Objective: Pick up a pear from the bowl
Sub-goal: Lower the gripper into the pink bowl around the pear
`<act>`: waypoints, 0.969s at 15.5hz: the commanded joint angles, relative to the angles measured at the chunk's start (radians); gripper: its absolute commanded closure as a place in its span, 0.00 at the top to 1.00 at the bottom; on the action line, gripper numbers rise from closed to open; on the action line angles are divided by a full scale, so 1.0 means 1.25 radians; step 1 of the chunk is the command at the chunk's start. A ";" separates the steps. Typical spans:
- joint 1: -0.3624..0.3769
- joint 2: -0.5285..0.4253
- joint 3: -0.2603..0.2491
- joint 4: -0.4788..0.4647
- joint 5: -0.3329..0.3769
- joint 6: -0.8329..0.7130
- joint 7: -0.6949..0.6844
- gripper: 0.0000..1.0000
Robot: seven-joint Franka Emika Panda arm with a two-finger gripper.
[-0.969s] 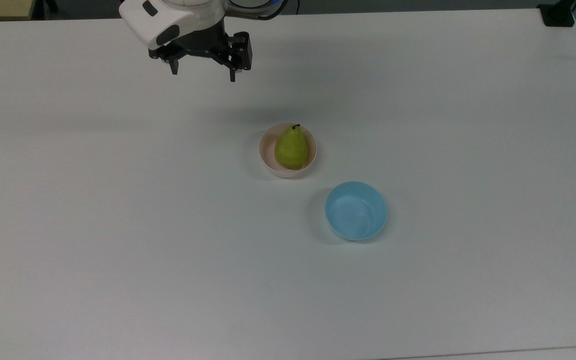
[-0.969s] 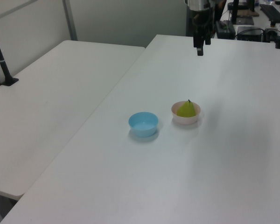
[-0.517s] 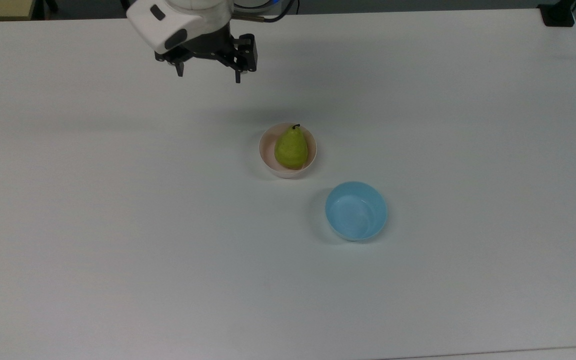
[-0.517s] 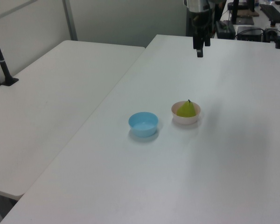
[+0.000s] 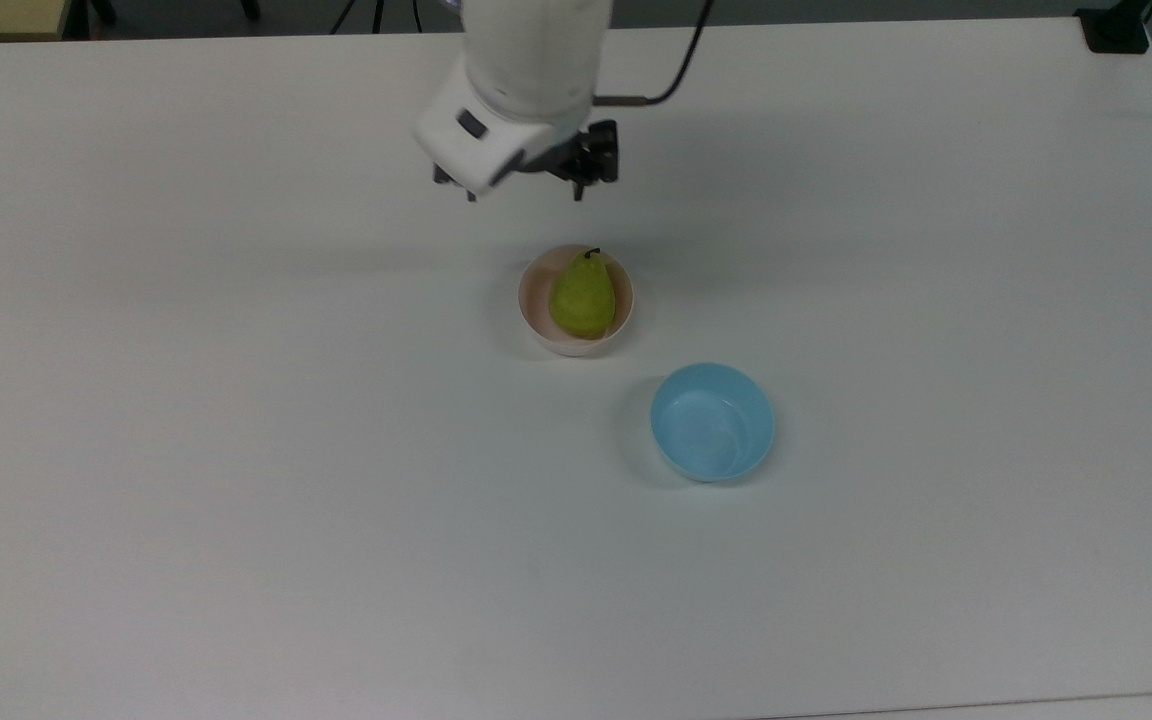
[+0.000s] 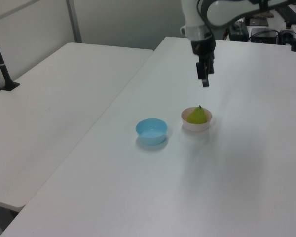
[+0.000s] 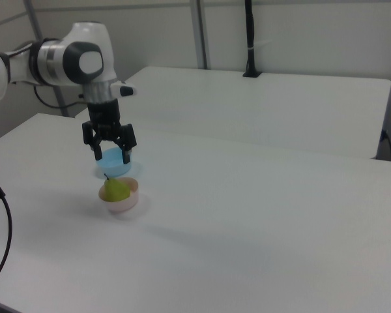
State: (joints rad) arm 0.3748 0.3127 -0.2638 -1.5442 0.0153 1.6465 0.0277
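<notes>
Fingers (image 7: 98, 154) spread, the gripper (image 7: 109, 156) hangs above the pear (image 5: 582, 297), which stands stem-up in the pink bowl (image 5: 536, 310) on the white worktop (image 5: 236, 450). A clean pick likely means centring over the fruit, then descending straight to straddle its body inside the rim.

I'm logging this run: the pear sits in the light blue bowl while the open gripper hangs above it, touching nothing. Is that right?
Not quite. The pear sits in the pale pink bowl, as the top view shows; the light blue bowl holds nothing. The rest stands: the gripper hangs open above the pear, touching nothing.
</notes>
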 commanded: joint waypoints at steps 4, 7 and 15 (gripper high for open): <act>0.051 0.103 -0.007 -0.020 0.015 0.109 0.007 1.00; 0.065 0.140 -0.007 -0.033 0.007 0.143 0.006 1.00; 0.070 0.165 -0.007 -0.053 0.005 0.203 0.013 0.59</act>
State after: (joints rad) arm 0.4477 0.5343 -0.2621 -1.5868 0.0188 1.8715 0.0277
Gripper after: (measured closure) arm 0.119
